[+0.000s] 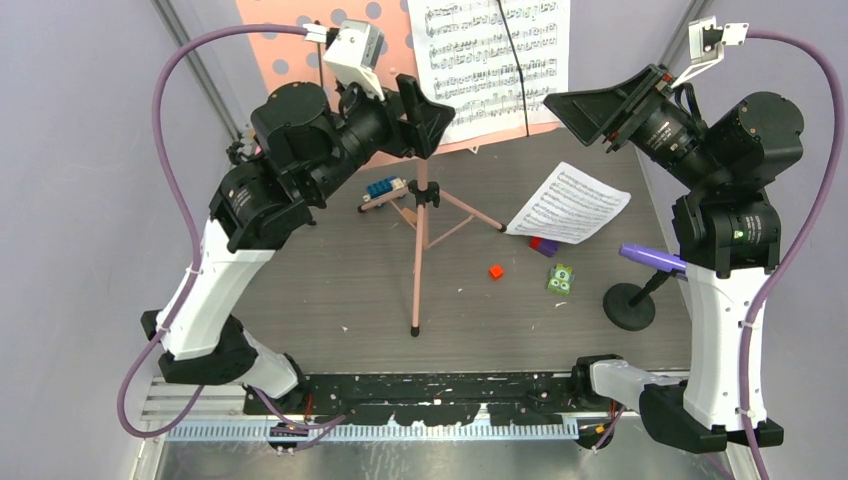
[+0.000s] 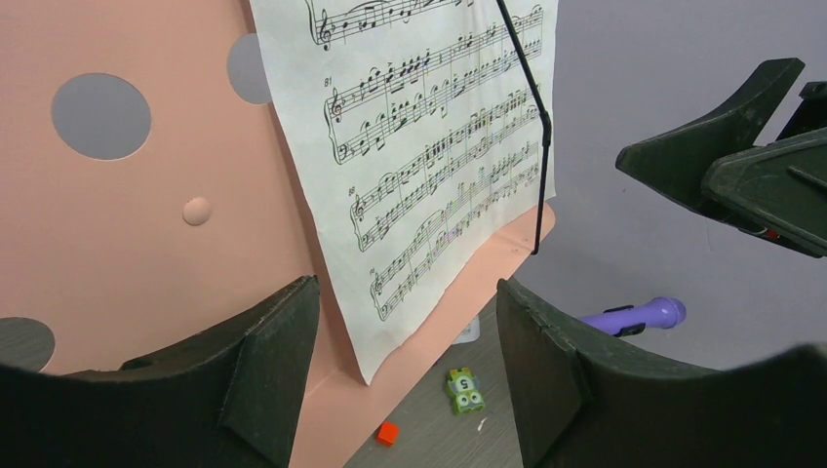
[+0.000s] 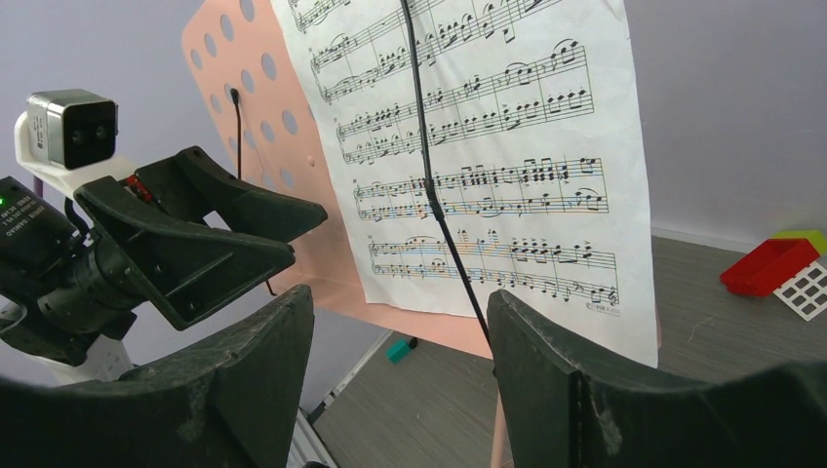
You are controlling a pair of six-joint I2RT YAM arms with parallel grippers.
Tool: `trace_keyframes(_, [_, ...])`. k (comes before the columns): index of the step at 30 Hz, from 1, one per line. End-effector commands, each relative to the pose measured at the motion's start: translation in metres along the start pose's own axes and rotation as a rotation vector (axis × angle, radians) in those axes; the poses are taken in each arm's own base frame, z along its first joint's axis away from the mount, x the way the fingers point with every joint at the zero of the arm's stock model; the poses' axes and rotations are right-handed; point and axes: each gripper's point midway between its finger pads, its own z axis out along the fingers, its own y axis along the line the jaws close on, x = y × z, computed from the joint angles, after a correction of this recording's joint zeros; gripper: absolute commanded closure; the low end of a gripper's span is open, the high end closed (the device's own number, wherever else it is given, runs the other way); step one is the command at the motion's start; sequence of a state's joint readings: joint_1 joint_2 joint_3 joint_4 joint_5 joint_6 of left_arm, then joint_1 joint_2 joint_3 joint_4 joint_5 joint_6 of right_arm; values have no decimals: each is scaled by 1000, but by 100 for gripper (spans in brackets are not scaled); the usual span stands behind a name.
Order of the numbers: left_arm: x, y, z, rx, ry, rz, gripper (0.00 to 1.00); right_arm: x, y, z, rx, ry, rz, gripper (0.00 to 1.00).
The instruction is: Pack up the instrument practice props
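The pink perforated music rack [image 1: 285,50] stands at the back on tripod legs [image 1: 420,235]. A white sheet-music page [image 1: 490,60] rests on it under a thin black wire holder [image 2: 531,127]. A second page [image 1: 570,205] lies flat on the table. A purple microphone [image 1: 650,258] sits on a black mount [image 1: 630,305] at the right. My left gripper [image 1: 425,115] is open and empty, just left of the page's lower edge [image 2: 429,146]. My right gripper [image 1: 590,110] is open and empty, just right of the page [image 3: 507,166]. The pink microphone and second mount are out of view.
A blue toy car [image 1: 383,190] lies behind the tripod. A red block [image 1: 495,271], a green block [image 1: 560,278] and a purple block [image 1: 545,245] lie mid-table. A teal block [image 3: 397,349] sits under the rack. Red and white toy pieces [image 3: 770,265] lie far right.
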State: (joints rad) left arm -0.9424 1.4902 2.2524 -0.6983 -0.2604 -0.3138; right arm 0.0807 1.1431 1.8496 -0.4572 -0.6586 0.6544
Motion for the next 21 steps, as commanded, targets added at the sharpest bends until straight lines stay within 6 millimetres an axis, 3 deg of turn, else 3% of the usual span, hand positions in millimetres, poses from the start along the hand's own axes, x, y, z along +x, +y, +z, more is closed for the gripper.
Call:
trace_keyframes(1, [-13, -2, 4, -3, -51, -29, 32, -12, 24, -12, -53, -33, -56, 30])
trace_keyframes(21, [-2, 7, 17, 21, 1, -78, 31, -14, 37, -22, -65, -46, -83, 30])
